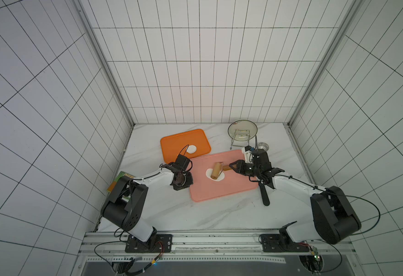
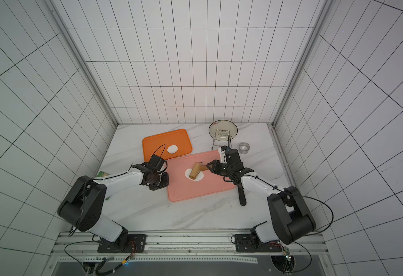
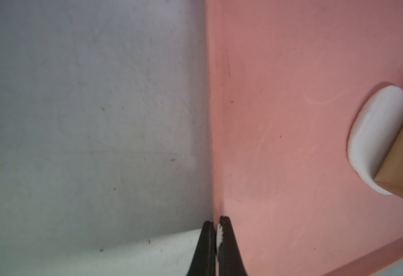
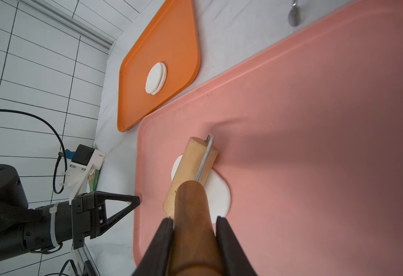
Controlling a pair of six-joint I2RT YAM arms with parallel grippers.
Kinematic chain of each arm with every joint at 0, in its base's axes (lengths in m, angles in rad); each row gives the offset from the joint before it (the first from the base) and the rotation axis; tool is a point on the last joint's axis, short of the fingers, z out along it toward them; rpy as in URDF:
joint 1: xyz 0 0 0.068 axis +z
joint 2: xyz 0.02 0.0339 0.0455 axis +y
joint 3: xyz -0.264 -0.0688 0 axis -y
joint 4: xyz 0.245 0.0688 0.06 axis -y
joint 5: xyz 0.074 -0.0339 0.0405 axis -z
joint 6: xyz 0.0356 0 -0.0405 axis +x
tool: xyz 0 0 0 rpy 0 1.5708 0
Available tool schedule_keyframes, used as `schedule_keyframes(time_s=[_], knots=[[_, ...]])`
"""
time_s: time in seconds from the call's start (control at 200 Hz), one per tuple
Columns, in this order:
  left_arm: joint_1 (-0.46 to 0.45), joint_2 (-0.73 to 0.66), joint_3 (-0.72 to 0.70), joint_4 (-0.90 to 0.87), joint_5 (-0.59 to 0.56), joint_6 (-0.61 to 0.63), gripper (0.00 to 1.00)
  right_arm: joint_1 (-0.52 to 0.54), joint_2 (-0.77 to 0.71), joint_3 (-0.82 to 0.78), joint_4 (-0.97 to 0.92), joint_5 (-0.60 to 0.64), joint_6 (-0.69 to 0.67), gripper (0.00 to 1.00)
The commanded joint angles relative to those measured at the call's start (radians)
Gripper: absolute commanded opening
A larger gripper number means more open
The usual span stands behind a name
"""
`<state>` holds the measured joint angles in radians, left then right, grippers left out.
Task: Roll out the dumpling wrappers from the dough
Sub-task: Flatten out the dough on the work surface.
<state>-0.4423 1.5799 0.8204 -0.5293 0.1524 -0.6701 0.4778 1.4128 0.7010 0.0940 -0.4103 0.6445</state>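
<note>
With right gripper (image 4: pixel 194 218) jaws clamped on handle (image 4: pixel 191 208), pressed roller (image 4: pixel 189 167) onto dough (image 4: pixel 219 193) mid-flattening, with left gripper (image 3: pixel 216 221) jaws clamped on board (image 4: pixel 291 143) edge; likely needed further passes before cutting.

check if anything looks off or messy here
A ragged white scrap, probably dough, is stuck between the fingers of the left gripper, clamped on the edge of the pink board. Nothing else stands out.
</note>
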Motion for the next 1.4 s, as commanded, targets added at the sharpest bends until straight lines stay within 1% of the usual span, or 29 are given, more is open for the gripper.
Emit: schedule_keyframes(time_s=[0.0, 0.055, 0.14, 0.245, 0.365, 0.435, 0.535, 0.685, 0.825, 0.965, 1.14, 1.215, 1.304, 1.394], knots=[[0.024, 0.048, -0.041, 0.004, -0.080, 0.001, 0.00, -0.063, 0.009, -0.109, -0.389, 0.278, -0.093, 0.00], [0.024, 0.044, -0.044, 0.006, -0.078, 0.001, 0.00, -0.064, -0.015, -0.112, -0.404, 0.286, -0.106, 0.00], [0.024, 0.046, -0.045, 0.013, -0.067, 0.004, 0.00, -0.050, -0.010, -0.098, -0.410, 0.290, -0.118, 0.00], [0.019, 0.055, -0.041, 0.015, -0.060, 0.007, 0.00, 0.013, 0.040, -0.072, -0.392, 0.319, -0.118, 0.00], [0.013, 0.050, -0.042, 0.017, -0.063, 0.003, 0.00, 0.059, 0.121, -0.067, -0.338, 0.302, -0.081, 0.00], [0.013, 0.048, -0.044, 0.017, -0.063, 0.001, 0.00, 0.060, 0.146, -0.076, -0.315, 0.292, -0.069, 0.00], [0.014, 0.043, -0.045, 0.013, -0.069, 0.003, 0.00, 0.050, 0.131, -0.086, -0.327, 0.295, -0.071, 0.00], [0.020, 0.042, -0.047, 0.009, -0.074, 0.004, 0.00, -0.016, 0.017, -0.124, -0.387, 0.300, -0.078, 0.00], [0.022, 0.040, -0.046, 0.009, -0.077, 0.008, 0.00, -0.025, -0.068, -0.139, -0.448, 0.333, -0.100, 0.00], [0.021, 0.040, -0.044, 0.009, -0.076, 0.008, 0.00, -0.012, -0.023, -0.137, -0.418, 0.323, -0.090, 0.00], [0.014, 0.043, -0.042, 0.011, -0.073, 0.006, 0.00, 0.072, 0.069, -0.095, -0.366, 0.320, -0.062, 0.00], [0.013, 0.046, -0.040, 0.011, -0.071, 0.004, 0.00, 0.078, 0.096, -0.089, -0.357, 0.315, -0.056, 0.00], [0.013, 0.043, -0.040, 0.009, -0.071, 0.004, 0.00, 0.060, 0.079, -0.110, -0.358, 0.319, -0.054, 0.00], [0.014, 0.043, -0.042, 0.009, -0.074, 0.005, 0.00, 0.037, 0.023, -0.128, -0.381, 0.317, -0.064, 0.00]])
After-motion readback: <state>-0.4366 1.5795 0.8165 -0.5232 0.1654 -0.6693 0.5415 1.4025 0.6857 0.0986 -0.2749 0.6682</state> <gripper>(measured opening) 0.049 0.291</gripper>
